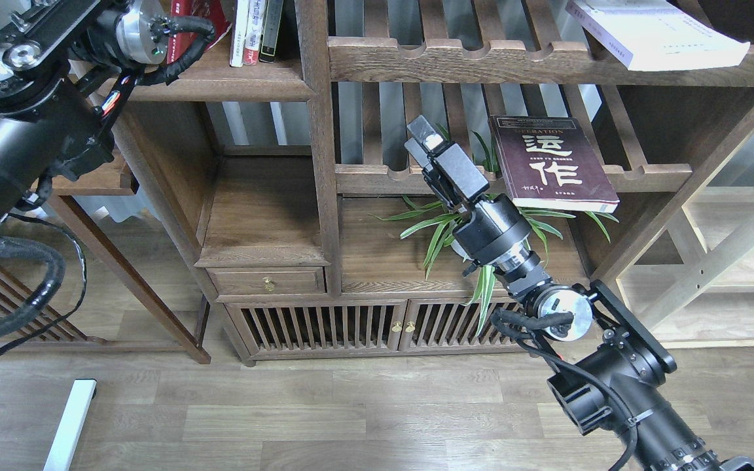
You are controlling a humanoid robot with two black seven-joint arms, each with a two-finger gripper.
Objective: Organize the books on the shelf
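The dark maroon book (550,163) with white characters lies tilted on a slatted rack, right of centre. The thick white-lavender book (658,33) lies on the slatted rack above it, top right. Part of the bright red book (197,19) shows on the dark wood shelf (220,82) at top left, behind my left arm's wrist and cables. My left gripper is out of view. My right gripper (421,145) is raised in front of the slatted racks, left of the maroon book and apart from it. It holds nothing that I can see, and its fingers cannot be told apart.
Three thin books (256,29) stand upright on the shelf right of the red book. A green plant (436,229) sits behind my right wrist. A drawer (266,281) and slatted doors (324,327) are below. A pale shelving unit (730,261) stands at the right.
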